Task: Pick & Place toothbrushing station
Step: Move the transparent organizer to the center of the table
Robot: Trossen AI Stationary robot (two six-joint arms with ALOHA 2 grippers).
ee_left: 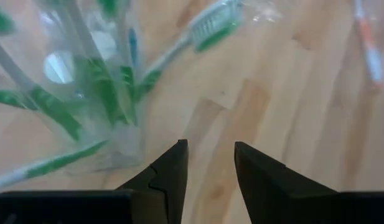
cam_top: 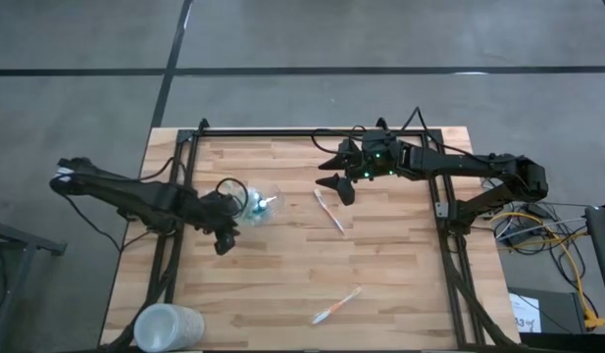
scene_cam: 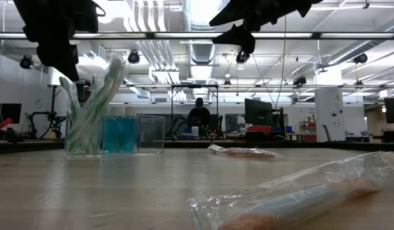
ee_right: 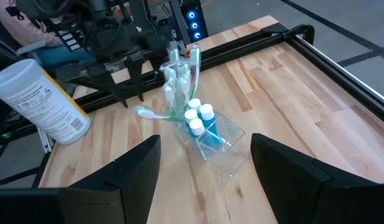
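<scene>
Pale wooden planks of the table (cam_top: 282, 265) lie amid grey floor in the high view, where the toothbrushing station (cam_top: 257, 205) stands left of centre, just beside the left gripper (cam_top: 226, 227); the right gripper (cam_top: 338, 170) hangs toward the far edge, well apart from it. A wrapped toothbrush (cam_top: 329, 211) lies near the middle, another wrapped toothbrush with orange on it (cam_top: 337, 305) lies toward the near edge, and a frosted white cup (cam_top: 169, 327) sits at the near left corner. From the low view, the clear station (scene_cam: 113, 135) rests upright on the tabletop, green and white toothbrushes (scene_cam: 101, 96) leaning out of it and blue tubes (scene_cam: 120, 133) in its middle part; both wrapped brushes lie to its right, and a person (scene_cam: 198, 113) sits far behind. Looking past the left wrist, the two dark fingers (ee_left: 167, 180) stand apart with nothing between them, the station's clear wall (ee_left: 86, 81) just ahead and to one side. Through the right wrist view, the fingers (ee_right: 132, 168) are spread wide and empty, the station (ee_right: 201, 134) farther off on the wood, a white canister (ee_right: 39, 99) beyond it.
</scene>
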